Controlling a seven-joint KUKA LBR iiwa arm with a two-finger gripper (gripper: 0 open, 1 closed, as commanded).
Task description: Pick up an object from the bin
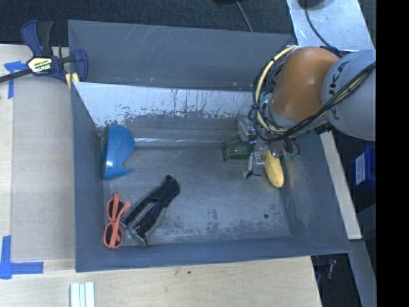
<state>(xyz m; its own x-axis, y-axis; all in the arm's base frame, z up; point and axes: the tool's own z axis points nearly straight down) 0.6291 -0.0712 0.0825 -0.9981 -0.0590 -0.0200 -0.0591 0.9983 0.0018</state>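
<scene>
Nearest, in the front-left corner of the grey bin (192, 258): an orange looped piece (114, 224) with 2 rings, flat on the floor, touching black pliers (153, 203) just to its right, angled up toward the middle. Farther back along the left wall: a blue cup (117, 151), tipped on its side, apart from those 2. Bare, scuffed floor across the middle. Over at the right side, past the halfway line: the tool (257, 165), down low close to the floor, hung beneath the arm's rounded orange cover (307, 85) with yellow and black cables looped about it. Just right of the tool, touching or nearly so: a yellow banana-shaped piece (275, 171), lying lengthwise front to back near the right wall. Just left of the tool and a little farther back: a dark green piece (234, 151), low and blocky, shape hard to make out. Cannot tell how wide the tool stands, nor whether anything sits gripped in it; too much hidden under wrist and cables. Farthest back: the bin's rear wall, streaked and scratched.
</scene>
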